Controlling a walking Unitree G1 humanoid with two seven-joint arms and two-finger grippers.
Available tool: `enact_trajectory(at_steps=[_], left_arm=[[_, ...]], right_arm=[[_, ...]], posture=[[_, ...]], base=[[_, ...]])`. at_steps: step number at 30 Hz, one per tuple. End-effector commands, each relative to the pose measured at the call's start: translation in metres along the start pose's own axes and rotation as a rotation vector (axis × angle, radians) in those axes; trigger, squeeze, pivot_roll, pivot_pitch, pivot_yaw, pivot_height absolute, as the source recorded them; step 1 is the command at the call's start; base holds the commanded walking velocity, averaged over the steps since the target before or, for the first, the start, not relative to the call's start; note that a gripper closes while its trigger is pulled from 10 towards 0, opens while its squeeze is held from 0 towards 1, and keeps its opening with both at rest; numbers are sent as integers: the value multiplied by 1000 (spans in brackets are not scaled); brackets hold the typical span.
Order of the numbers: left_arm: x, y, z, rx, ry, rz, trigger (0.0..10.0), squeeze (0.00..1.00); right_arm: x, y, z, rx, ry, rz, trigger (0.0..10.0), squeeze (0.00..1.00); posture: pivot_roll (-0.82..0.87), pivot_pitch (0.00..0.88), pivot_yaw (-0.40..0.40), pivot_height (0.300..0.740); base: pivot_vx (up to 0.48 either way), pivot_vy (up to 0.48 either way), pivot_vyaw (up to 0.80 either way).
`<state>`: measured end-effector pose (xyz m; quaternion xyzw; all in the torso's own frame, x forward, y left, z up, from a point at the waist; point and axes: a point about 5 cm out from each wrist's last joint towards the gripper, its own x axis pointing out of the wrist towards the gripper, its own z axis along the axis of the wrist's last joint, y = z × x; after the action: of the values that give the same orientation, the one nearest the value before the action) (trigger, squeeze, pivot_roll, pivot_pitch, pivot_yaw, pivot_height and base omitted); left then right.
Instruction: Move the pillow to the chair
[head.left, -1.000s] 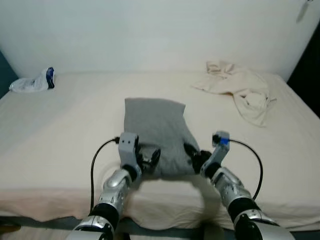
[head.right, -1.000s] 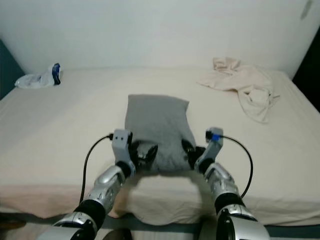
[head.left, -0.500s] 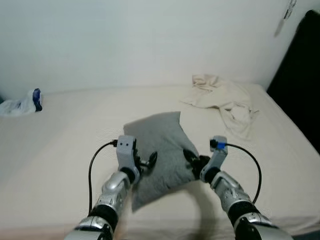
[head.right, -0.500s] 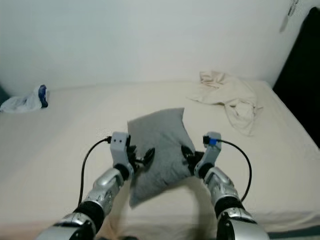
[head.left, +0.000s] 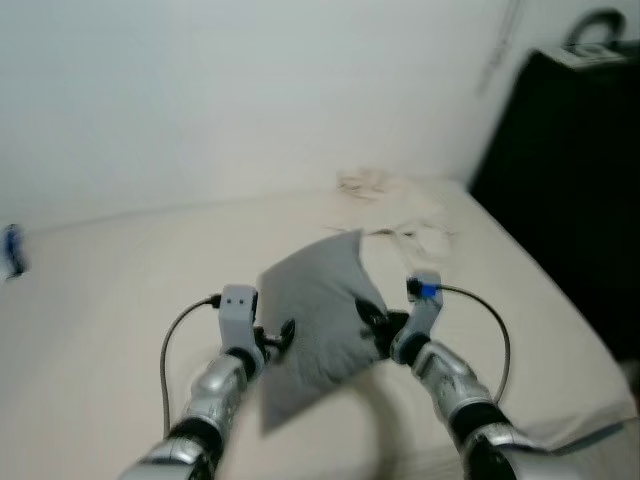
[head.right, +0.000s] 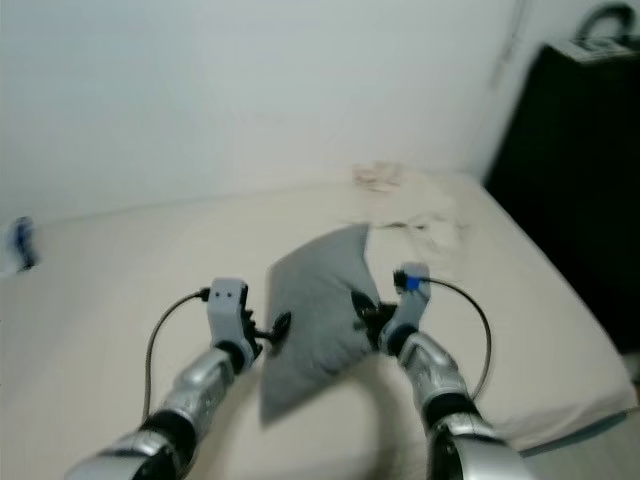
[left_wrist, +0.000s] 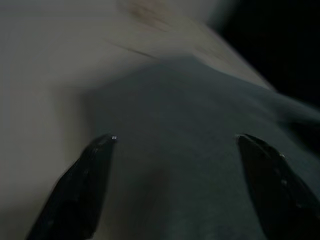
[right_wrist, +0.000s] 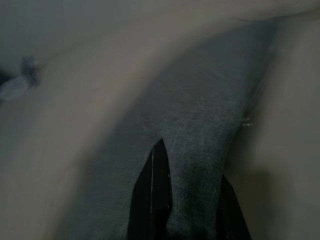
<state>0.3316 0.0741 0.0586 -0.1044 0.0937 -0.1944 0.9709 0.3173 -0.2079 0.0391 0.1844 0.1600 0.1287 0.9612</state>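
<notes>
Our right gripper (head.right: 362, 312) pinches a fold of the grey pillow (head.right: 315, 305), fingers (right_wrist: 154, 190) closed on the fabric, carrying its weight. Our left gripper (head.right: 272, 328) sits at the pillow's other side, fingers (left_wrist: 80, 185) spread apart, steadying rather than clamping. The pillow hangs tilted above the bed (head.left: 100, 290), one corner drooping. A dark cabinet (head.left: 570, 190) stands beyond the bed's right edge, with open mattress elsewhere. We see no chair.
</notes>
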Motion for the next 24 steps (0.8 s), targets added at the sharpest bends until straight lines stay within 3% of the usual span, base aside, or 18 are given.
enact_trajectory(at_steps=[1, 17, 22, 24], left_arm=[[-17, 25, -20, -29, 65, 98, 10000, 0], [-17, 18, -23, -17, 64, 74, 10000, 0], [-20, 17, -29, 32, 94, 51, 10000, 0], [-26, 17, -40, 93, 149, 42, 10000, 0]], right_arm=[[24, 41, 9, -10, -62, 138, 10000, 0], [19, 33, 6, -18, -79, 80, 10000, 0], [18, 31, 3, -18, -72, 55, 10000, 0], [16, 28, -4, -11, -49, 26, 10000, 0]], posture=[[-70, 0, 40, 740], [-76, 0, 37, 740], [-75, 0, 39, 740], [-73, 0, 41, 740]], base=[[0, 0, 0], [0, 0, 0], [0, 0, 0], [0, 0, 0]])
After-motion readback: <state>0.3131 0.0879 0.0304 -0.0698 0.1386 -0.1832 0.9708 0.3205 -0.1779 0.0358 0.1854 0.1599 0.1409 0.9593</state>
